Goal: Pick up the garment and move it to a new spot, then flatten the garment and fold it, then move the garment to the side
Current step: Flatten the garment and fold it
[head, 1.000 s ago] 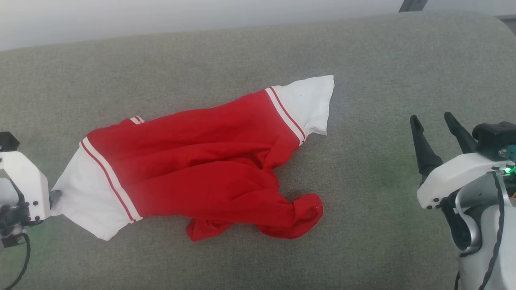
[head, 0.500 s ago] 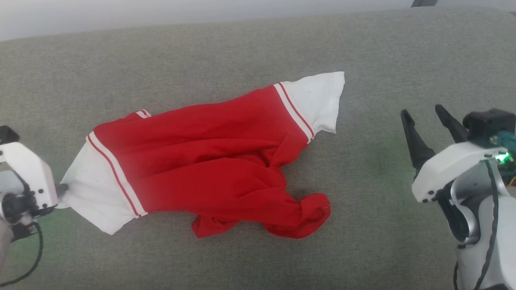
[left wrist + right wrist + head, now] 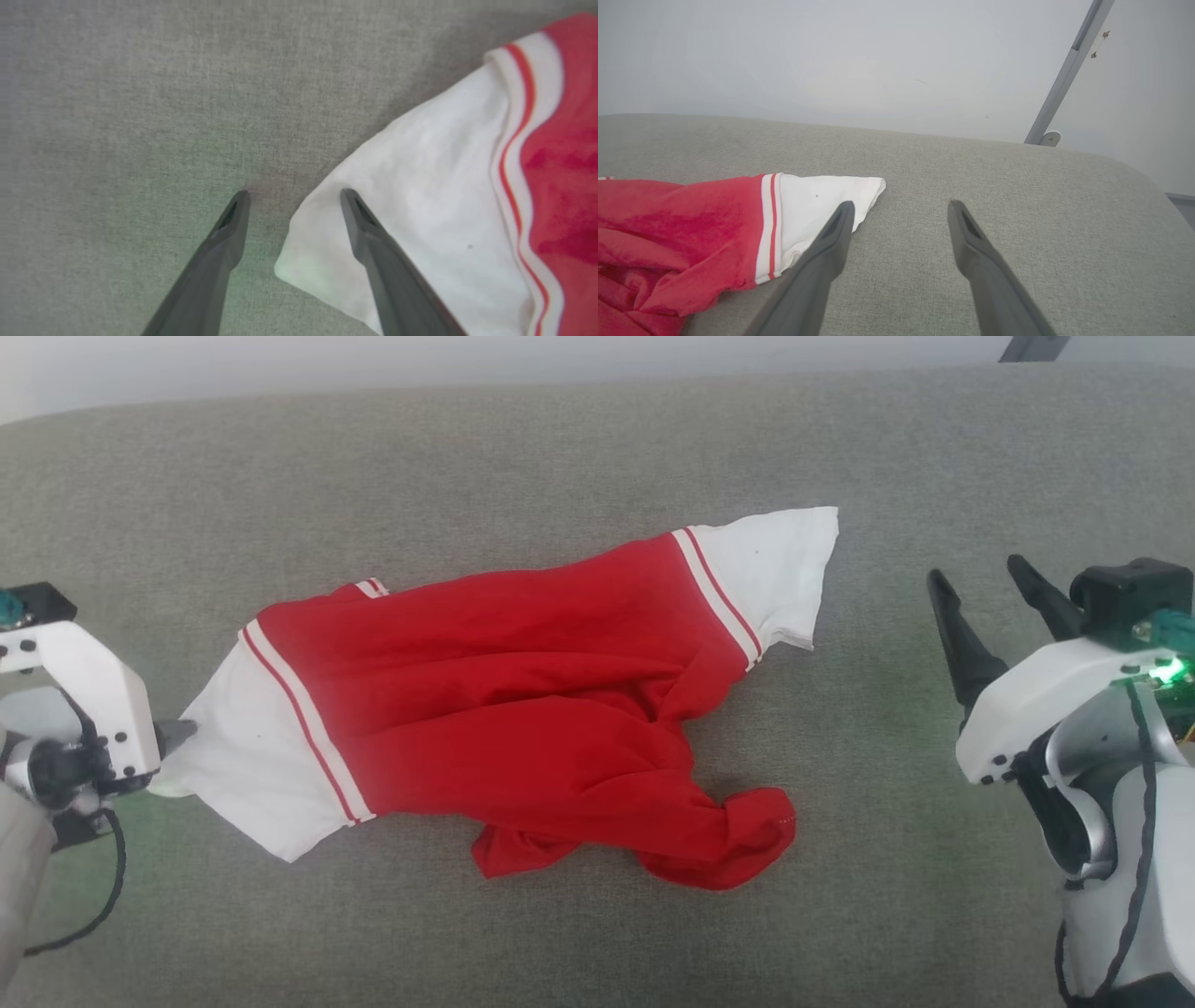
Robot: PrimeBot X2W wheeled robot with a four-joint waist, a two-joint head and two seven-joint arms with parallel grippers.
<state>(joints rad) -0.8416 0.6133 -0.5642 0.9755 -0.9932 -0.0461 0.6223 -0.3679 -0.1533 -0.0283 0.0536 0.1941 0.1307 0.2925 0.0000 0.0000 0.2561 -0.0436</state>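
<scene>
I read the garment [image 3: 523, 691] as bright red, its sleeve ends [image 3: 775, 569] at 2 and 8 o'clock white and edged by thin red-and-white stripes, on a heathered grey table [image 3: 560, 448], while the left hand [image 3: 294, 193] and right hand [image 3: 974, 567] show dark grey fingers [image 3: 817, 275] on white casings [image 3: 1036, 700].

Your left end effector [image 3: 295, 193] rises from 6 o'clock, fingers spread apart. The 7 o'clock finger lies over the bare grey fabric surface [image 3: 117, 116]. The 5 o'clock finger crosses the white sleeve end of the garment [image 3: 420, 186], whose red-and-white stripes and red body run down the 3 o'clock edge.
</scene>
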